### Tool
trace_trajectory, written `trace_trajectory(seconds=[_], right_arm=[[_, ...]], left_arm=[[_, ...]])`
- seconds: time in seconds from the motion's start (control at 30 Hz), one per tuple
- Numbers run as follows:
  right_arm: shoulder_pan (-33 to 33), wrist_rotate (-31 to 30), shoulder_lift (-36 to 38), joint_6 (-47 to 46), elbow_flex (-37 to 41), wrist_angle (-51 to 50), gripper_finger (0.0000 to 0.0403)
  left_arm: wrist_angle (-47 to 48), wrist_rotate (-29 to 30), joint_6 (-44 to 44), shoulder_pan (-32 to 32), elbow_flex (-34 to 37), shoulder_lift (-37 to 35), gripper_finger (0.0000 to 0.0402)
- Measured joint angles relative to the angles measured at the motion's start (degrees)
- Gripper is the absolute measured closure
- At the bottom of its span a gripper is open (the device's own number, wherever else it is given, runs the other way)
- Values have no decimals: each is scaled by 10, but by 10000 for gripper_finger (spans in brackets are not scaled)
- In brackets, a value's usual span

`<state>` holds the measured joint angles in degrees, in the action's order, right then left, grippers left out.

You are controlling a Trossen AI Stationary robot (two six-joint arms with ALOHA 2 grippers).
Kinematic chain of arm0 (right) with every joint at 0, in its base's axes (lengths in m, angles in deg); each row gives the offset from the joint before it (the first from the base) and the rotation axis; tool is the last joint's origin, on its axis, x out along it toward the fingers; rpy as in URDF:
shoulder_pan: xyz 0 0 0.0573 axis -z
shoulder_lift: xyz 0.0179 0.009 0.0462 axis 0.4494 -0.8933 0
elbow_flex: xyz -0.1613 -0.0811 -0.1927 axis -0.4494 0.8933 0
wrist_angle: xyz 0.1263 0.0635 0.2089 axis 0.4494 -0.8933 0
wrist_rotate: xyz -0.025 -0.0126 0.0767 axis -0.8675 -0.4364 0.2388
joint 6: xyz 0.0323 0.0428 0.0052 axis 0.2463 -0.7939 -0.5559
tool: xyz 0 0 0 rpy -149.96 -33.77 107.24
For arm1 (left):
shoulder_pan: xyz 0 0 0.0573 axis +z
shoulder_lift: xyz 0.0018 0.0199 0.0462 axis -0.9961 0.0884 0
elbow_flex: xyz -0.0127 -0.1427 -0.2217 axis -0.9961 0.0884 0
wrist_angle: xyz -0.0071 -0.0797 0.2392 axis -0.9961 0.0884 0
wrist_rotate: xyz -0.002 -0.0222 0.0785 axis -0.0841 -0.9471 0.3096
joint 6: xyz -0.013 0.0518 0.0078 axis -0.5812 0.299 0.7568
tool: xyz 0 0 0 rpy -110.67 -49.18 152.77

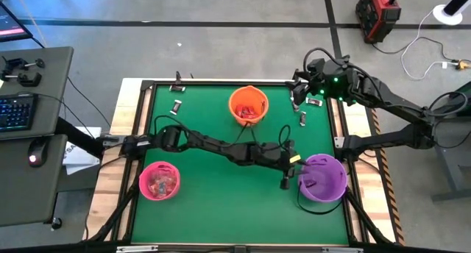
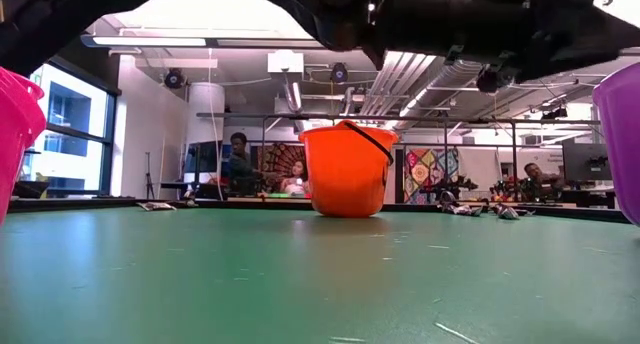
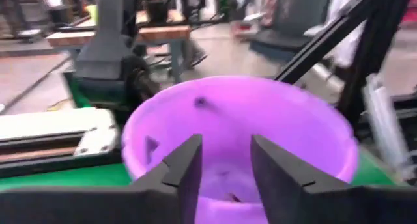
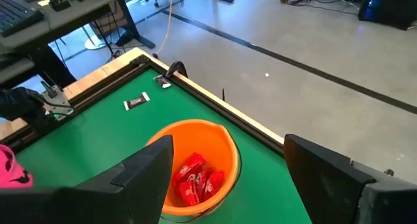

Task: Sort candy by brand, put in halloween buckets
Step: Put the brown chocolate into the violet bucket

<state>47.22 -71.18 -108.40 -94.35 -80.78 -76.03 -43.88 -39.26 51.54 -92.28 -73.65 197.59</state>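
Prob. robotics lab/open office: desks w/ keyboard [image 1: 16, 109], exposed ceiling ducts [image 2: 290, 84].

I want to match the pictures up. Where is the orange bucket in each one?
High view: orange bucket, top middle of the green table.
Low view: centre, at the far side.
Left wrist view: not in it.
Right wrist view: bottom middle, red candy inside.
Shared landmark: the green table.

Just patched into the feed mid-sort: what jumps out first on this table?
Three bright buckets on the green table: the orange bucket at the far middle holding red candy, the pink bucket near left, the purple bucket near right. The left gripper reaches across to the purple bucket's rim, jaws apart and empty. The right gripper hovers open by the far right corner.
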Motion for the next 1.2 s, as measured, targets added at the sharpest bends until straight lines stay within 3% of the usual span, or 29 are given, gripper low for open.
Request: trace_trajectory(seconds=[0.1, 0.23, 0.33, 0.4, 0.5, 0.57, 0.7, 0.8, 1.03, 1.2], right_arm=[[0, -7, 0, -3, 0, -10, 119], [6, -73, 0, -90, 0, -71, 119], [23, -101, -9, -174, 0, -156, 119], [36, -100, -20, -220, 0, -222, 119], [64, -97, -43, -265, 15, -312, 119], [87, -81, -52, -279, 56, -322, 119], [119, 6, -58, -279, 186, -202, 119], [139, 32, -68, -290, 274, -106, 119], [160, 46, -115, -314, 351, 13, 119], [167, 20, -179, -316, 353, 28, 124]], left_arm=[[65, 45, 52, 3, 0, -33, 256], [271, 92, 110, 28, -2, -127, 242], [420, 84, 83, 69, 4, -173, 241], [469, 67, 44, 100, 38, -204, 241], [457, 59, -7, 146, 123, -271, 241], [422, 59, -35, 168, 195, -325, 241], [363, 53, -90, 185, 339, -427, 241], [318, 66, -123, 185, 420, -519, 241], [323, 154, -140, 173, 516, -680, 241], [323, 250, -117, 176, 537, -735, 241]])
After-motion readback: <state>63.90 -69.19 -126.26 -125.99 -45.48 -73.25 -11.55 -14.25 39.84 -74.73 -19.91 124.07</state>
